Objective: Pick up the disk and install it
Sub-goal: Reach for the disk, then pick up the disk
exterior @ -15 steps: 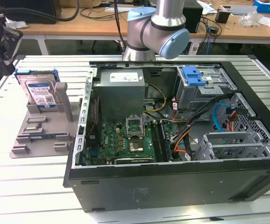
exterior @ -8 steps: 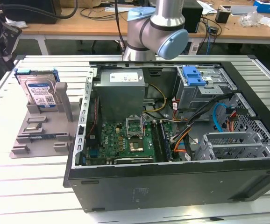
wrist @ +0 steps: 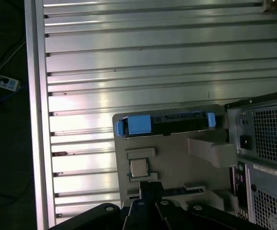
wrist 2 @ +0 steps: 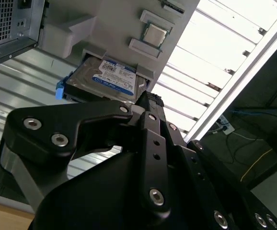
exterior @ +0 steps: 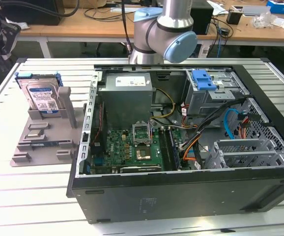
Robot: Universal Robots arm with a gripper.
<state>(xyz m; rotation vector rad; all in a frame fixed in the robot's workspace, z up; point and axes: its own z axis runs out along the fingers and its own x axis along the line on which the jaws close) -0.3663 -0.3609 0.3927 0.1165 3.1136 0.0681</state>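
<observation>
On slatted metal table (exterior: 34,196) beside open computer case (exterior: 181,196): disk (exterior: 42,97) upright in grey holder (exterior: 43,142) by the exterior view's left edge; gripper (wrist 2: 148,100) facing it, grip state indiscernible.

This is looking like a robotics lab: a robot arm (exterior: 165,37) is standing behind an opened computer case (exterior: 181,199) lying on a slotted aluminium surface (exterior: 34,206), with cluttered wooden workbenches (exterior: 73,23) running beyond.
</observation>
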